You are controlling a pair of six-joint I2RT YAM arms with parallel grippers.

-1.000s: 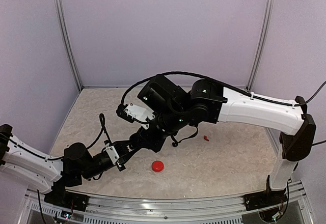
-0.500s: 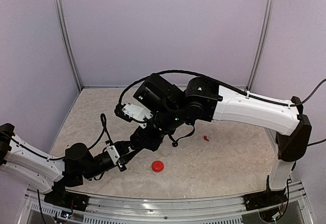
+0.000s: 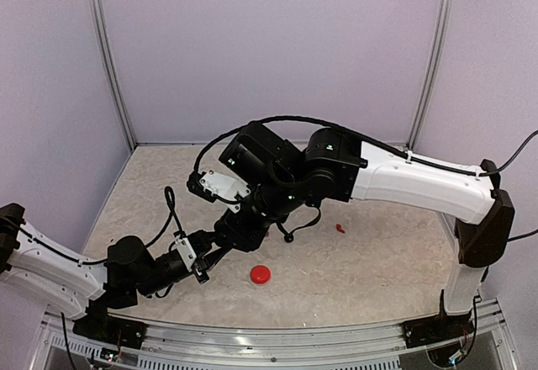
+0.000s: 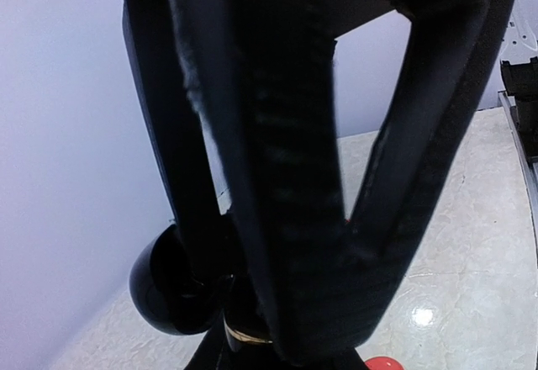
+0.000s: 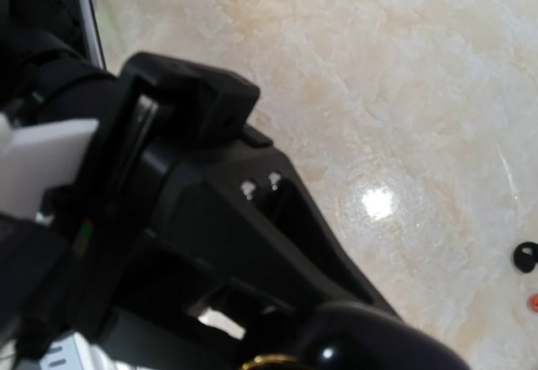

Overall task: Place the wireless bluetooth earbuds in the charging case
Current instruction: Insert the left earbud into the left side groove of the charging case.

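Note:
A black pebble-like charging case (image 4: 164, 296) with its lid open and a gold ring (image 4: 245, 335) sits at my left gripper (image 3: 210, 256), which looks shut on it; its glossy dome also shows in the right wrist view (image 5: 370, 345). My right gripper (image 3: 234, 234) hangs right over the case. Its two black fingers (image 4: 277, 219) are partly open; anything between them is hidden. A red earbud (image 3: 340, 228) lies on the table to the right. A black earbud (image 5: 525, 256) and a red speck (image 5: 533, 303) lie at the right wrist view's edge.
A closed red case (image 3: 261, 275) lies on the marbled table (image 3: 378, 261) just right of the grippers; its top shows in the left wrist view (image 4: 385, 363). Purple walls enclose the back and sides. A metal rail (image 3: 277, 336) runs along the near edge.
My right arm has shifted a little to the left over the left gripper. The left gripper has edged slightly towards it. The red case and red earbud have not moved.

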